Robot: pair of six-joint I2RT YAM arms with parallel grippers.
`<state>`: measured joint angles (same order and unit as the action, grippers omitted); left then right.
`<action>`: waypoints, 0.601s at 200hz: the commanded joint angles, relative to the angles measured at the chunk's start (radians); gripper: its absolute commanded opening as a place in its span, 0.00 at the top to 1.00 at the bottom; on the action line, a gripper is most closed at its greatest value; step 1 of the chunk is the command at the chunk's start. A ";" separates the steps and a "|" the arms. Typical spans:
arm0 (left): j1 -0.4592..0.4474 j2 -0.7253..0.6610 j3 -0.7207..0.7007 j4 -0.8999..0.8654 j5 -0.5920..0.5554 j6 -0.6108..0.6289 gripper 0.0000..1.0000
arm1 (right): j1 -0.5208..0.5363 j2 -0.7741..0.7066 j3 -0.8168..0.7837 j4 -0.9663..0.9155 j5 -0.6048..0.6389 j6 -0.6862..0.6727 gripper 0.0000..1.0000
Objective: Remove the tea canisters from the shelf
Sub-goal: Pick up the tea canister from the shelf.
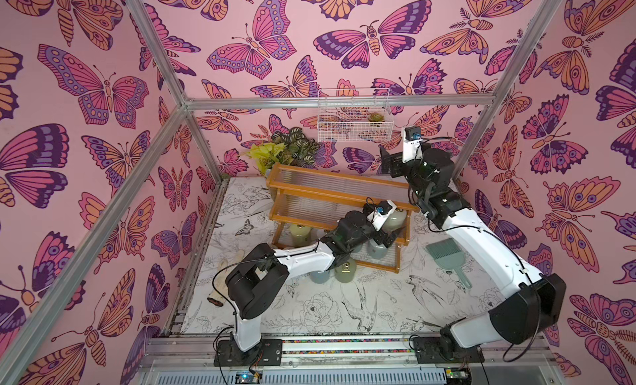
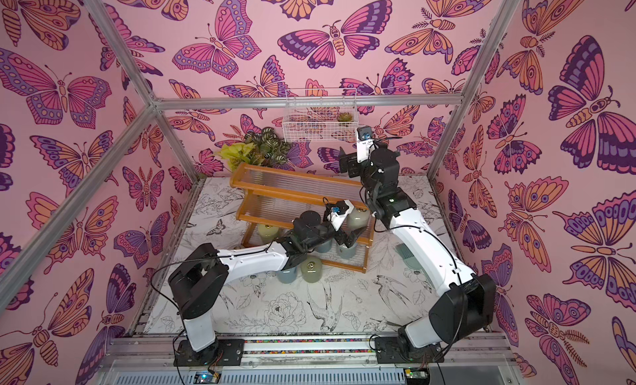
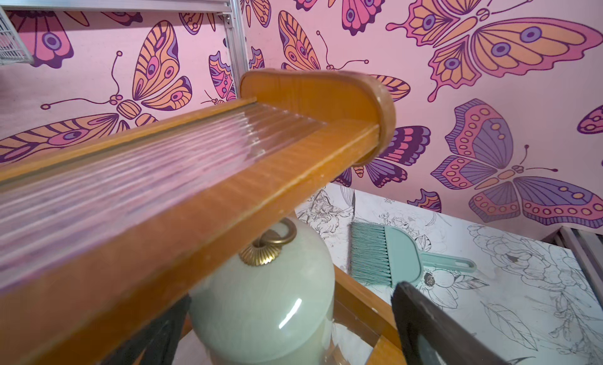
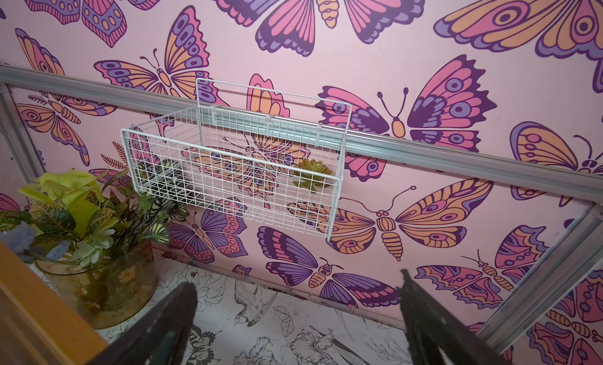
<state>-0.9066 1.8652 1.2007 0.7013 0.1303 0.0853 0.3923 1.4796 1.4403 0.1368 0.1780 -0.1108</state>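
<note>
The left arm stretches low from its base across the white tabletop (image 1: pixel 344 311) printed with line-drawn birds and flowers. Its forearm is nearly level, and the left gripper (image 1: pixel 390 237) is pushed into the right end of the three-tier stepped shelf (image 1: pixel 330 194) of orange-brown wood and ribbed clear plastic. Its jaws stand wide on either side of a pale green tea canister (image 3: pixel 261 314) with a gold ring-pull lid, which sits on a lower tier beneath the rail of the tier above. A gap shows beside the one finger (image 3: pixel 424 327) seen clearly, so nothing is gripped. The right arm bends up high, with the right gripper (image 1: pixel 385 163) above the shelf's far right end, facing the back wall, spread wide and empty. Six canisters can be counted. Four are on the shelf: the pale green one, a yellow-green one (image 1: pixel 299 230), a light blue one (image 1: pixel 377 250) and one half hidden by the arm (image 2: pixel 323 246). Two stand on the tabletop just in front, light blue (image 1: pixel 320 276) and sage green (image 1: pixel 347 275). There is one teal hand brush (image 1: pixel 447 254), one white wire basket (image 1: pixel 354 128) and one potted plant (image 1: pixel 285 149).
</note>
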 commanded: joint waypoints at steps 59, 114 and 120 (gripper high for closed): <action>0.008 0.084 0.059 0.066 -0.017 -0.024 0.00 | -0.010 0.007 -0.024 0.051 -0.015 0.003 0.01; 0.021 0.112 0.071 0.096 -0.034 -0.054 0.00 | -0.012 0.010 -0.043 0.081 -0.026 -0.001 0.01; 0.023 0.116 0.075 0.096 -0.034 -0.057 0.00 | -0.013 0.009 -0.047 0.085 -0.026 -0.001 0.01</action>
<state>-0.8978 1.9491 1.2488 0.7616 0.1043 0.0578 0.3874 1.4796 1.4071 0.1783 0.1638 -0.1116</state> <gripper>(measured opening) 0.999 0.987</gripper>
